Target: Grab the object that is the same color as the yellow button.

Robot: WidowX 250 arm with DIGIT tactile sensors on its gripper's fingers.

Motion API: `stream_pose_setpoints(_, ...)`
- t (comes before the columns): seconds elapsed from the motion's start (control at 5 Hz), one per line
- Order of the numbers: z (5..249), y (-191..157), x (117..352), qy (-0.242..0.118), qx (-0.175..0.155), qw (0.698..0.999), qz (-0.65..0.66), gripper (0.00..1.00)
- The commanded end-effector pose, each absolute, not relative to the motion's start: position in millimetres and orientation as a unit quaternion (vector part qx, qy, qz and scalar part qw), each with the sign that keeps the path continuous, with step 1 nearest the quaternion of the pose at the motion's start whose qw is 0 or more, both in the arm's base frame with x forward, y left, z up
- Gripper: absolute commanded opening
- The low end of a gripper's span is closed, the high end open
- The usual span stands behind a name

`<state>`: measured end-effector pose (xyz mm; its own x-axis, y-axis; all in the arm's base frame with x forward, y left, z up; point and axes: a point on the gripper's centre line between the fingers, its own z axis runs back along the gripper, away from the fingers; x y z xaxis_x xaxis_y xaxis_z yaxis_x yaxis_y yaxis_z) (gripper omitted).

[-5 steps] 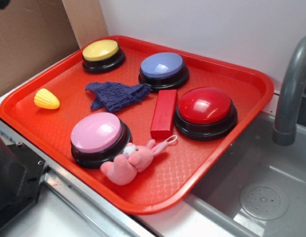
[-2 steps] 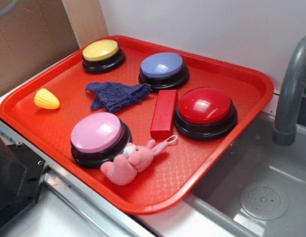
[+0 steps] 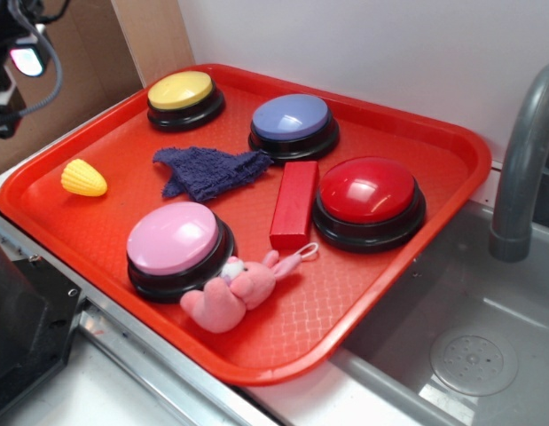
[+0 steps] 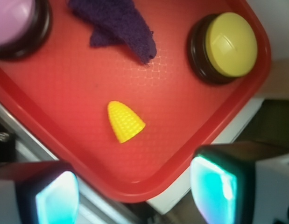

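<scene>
Hovering my gripper (image 4: 135,186) above the red plastic tray's (image 4: 191,140) edge, jaws spread and empty. I'm seeing the small ridged yellow plastic corn-cob toy (image 4: 124,121) lying alone on the tray, near the yellow-domed round button (image 4: 229,44). Nothing grabbed; descent and closing left.

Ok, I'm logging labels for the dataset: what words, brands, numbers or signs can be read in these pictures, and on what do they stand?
None: no text, brand, number or sign shows in either view. The yellow button, the yellow corn toy, the red block and the red tray are all plain.
</scene>
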<state>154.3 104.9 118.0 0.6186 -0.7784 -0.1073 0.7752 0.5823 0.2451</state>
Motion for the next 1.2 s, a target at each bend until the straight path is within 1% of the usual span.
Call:
stream_pose_setpoints(0.0, 84, 114, 175, 0.039, 0.13, 0.854, -0.502, 1.0)
stream_pose_setpoints(0.2, 68, 120, 174, 0.06, 0.12, 0.846, -0.516, 1.0)
stream_pose_setpoints(0.4, 54, 113, 168, 0.09, 0.107, 0.83, -0.54, 1.0)
stream_pose_setpoints(0.6, 41, 114, 166, 0.091, 0.118, 0.836, -0.529, 1.0)
stream_pose_setpoints(0.8, 31, 112, 170, 0.088, 0.125, 0.837, -0.525, 1.0)
stream_pose_setpoints(1.0, 22, 114, 173, 0.093, 0.135, 0.84, -0.517, 1.0)
